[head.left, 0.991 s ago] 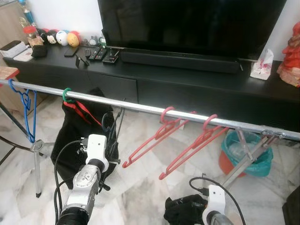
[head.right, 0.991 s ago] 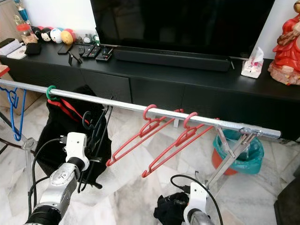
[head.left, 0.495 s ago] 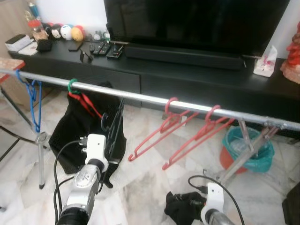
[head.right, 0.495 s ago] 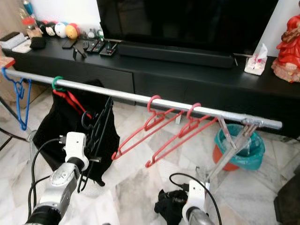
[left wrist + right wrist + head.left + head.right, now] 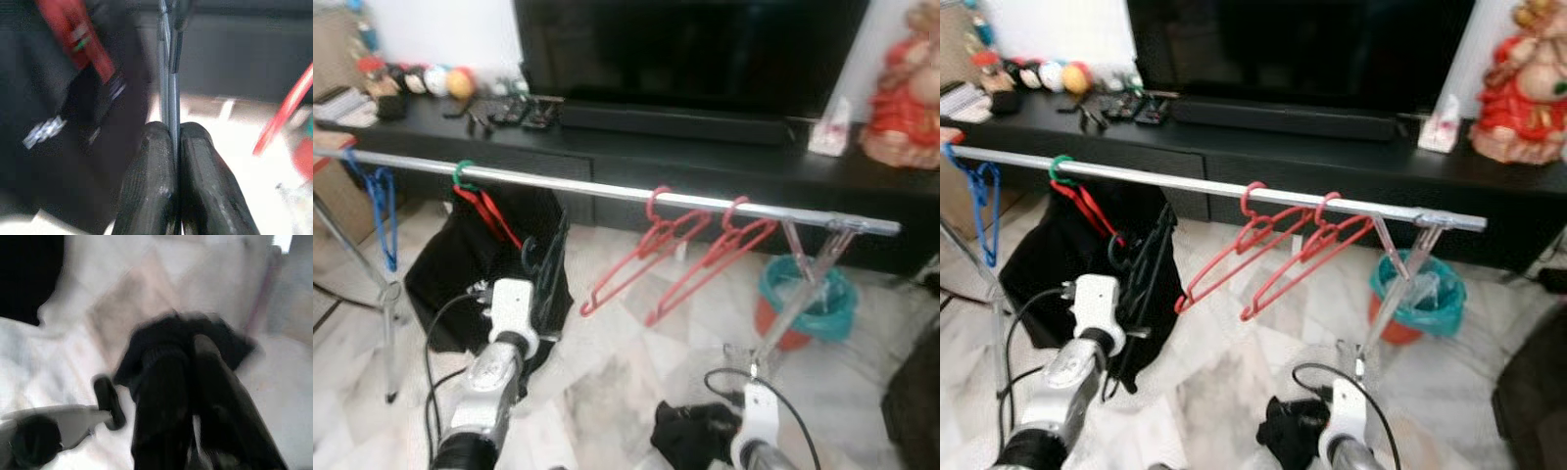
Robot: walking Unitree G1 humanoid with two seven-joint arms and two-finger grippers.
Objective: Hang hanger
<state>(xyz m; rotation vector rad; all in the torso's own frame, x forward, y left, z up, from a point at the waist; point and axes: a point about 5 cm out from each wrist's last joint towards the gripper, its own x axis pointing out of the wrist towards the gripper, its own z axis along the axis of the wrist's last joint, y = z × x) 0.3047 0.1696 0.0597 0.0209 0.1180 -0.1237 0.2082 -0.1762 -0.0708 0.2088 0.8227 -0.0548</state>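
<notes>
Two fingers of my left pincer (image 5: 175, 147) pinch a black hanger (image 5: 546, 269) below the rail (image 5: 607, 191); I should lift its hook over the bare stretch beside the red hangers (image 5: 651, 250)

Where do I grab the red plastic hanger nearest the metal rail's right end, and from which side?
Probably the neck just under the hook of the red plastic hanger. It hangs tilted, its long arm sloping down toward the robot's left. Come from the front, fingers either side of the thin neck. The left end effector is shut on a thin black hanger.
</notes>
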